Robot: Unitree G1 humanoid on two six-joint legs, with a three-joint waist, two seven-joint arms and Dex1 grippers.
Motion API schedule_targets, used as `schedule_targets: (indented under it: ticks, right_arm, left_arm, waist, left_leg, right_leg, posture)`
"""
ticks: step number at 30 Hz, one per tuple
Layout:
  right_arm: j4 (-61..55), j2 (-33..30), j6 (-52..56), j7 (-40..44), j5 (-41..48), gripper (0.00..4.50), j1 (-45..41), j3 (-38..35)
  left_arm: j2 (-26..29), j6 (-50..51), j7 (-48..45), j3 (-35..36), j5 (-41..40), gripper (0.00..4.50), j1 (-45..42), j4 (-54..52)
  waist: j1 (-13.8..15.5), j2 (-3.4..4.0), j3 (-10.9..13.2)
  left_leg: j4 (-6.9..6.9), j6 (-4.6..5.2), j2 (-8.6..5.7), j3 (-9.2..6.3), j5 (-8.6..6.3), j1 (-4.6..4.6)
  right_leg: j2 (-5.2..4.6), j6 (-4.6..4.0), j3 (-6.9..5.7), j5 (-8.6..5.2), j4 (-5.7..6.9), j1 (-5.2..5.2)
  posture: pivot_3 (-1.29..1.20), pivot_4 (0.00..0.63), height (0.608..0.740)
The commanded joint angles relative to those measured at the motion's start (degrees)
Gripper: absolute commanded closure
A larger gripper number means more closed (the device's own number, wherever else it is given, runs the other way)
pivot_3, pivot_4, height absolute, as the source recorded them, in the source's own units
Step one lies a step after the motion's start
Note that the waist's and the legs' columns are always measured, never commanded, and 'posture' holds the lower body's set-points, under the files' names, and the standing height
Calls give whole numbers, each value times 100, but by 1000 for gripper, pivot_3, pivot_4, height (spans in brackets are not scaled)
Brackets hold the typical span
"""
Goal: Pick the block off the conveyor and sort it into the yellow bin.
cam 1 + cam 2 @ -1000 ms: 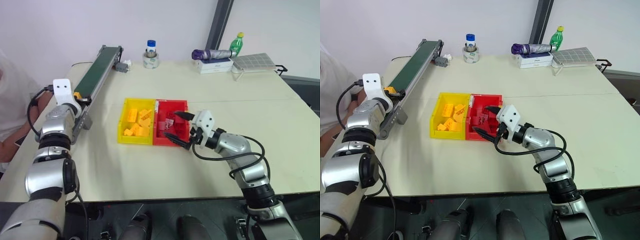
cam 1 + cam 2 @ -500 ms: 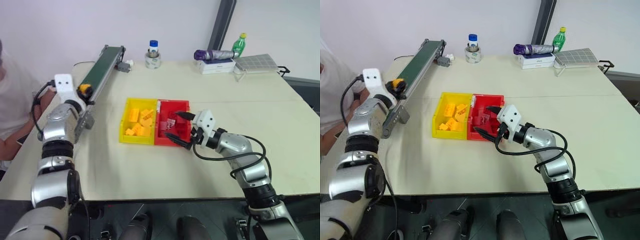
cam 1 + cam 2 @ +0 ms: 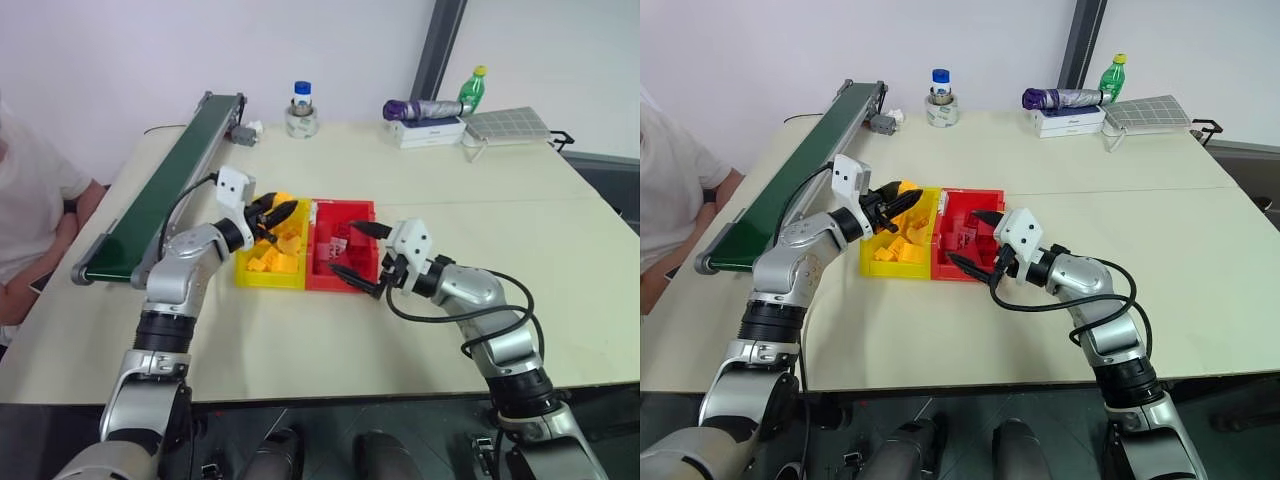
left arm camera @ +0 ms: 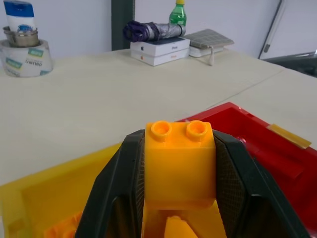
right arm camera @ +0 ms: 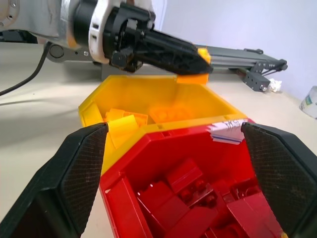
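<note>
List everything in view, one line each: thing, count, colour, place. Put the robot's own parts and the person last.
block: one, yellow-orange, held in the left hand above the yellow bin
yellow bin: one, yellow, mid-table, touching the red bin, holding several yellow bricks
red bin: one, red, beside the yellow bin, holding red bricks
conveyor: one, dark green belt with grey rails, along the table's left side
tape roll: one, white, far edge, a blue-capped container standing in it
umbrella: one, purple, folded, on white boxes at the far edge
bottle: one, green with yellow cap, behind the umbrella
table: one, cream
person: one, white top, at the left
left hand: black fingers, shut on the block
right hand: black fingers, open, at the red bin
</note>
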Motion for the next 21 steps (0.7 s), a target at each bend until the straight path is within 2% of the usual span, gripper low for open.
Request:
schedule_targets:
  ticks: [1, 3, 9, 11, 14, 17, 21]
  right_arm:
    - [-304, -49, -6, -47, 81, 0, 42, -142]
    - [-310, -42, 0, -53, 79, 0, 38, -133]
    - [-253, -51, -8, -15, 122, 0, -22, -159]
    - [-199, -60, -39, 19, 124, 0, -37, -156]
    - [-165, -26, -25, 44, 128, 0, -100, -125]
    - [-172, -38, -17, 71, 127, 0, -102, -132]
    - [-189, -92, -10, 122, 155, 0, -72, -187]
  left_arm:
    - [53, -369, 211, 27, 316, 1175, -130, 30]
    - [128, -477, 302, 77, 434, 249, -95, -38]
    - [569, -177, 101, 402, 171, 249, 335, -693]
    - [669, 263, -153, 649, -324, 249, 465, -890]
    - [770, 279, 162, 676, -117, 249, 681, -1338]
    - [835, 783, 4, 1099, -934, 249, 1046, -2260]
    - [1208, 1283, -203, 1419, -1432, 249, 1528, -2869]
  waist:
    - [4, 0, 0]
    - [6, 0, 0]
    - [-35, 0, 0]
    - [-13, 0, 0]
    - [-2, 0, 0]
    - [4, 0, 0]
    - [-5, 2, 0]
  left_leg:
    - [0, -1, 0, 0, 0, 0]
    - [0, -1, 0, 0, 0, 0]
    - [-5, -1, 0, 1, -1, 0]
    - [-6, -1, 0, -1, 0, 0]
    - [-4, -1, 0, 0, -1, 0]
    - [-3, -2, 0, 0, -1, 0]
    - [-5, -2, 2, -2, -2, -1]
  right_leg:
    - [0, 0, 0, 0, 0, 0]
    - [-1, 0, 0, 0, 0, 0]
    - [0, -1, 2, 0, 0, -5]
    - [0, -1, 2, 0, 1, -6]
    - [0, -1, 2, 0, 0, -3]
    - [-2, -1, 2, -1, -4, 0]
    - [0, -2, 2, -2, -3, -3]
  posture:
    - [0, 150, 740]
    - [0, 150, 740]
    - [0, 150, 740]
    - [0, 150, 740]
    - [0, 150, 740]
    - [0, 150, 740]
    - [0, 150, 740]
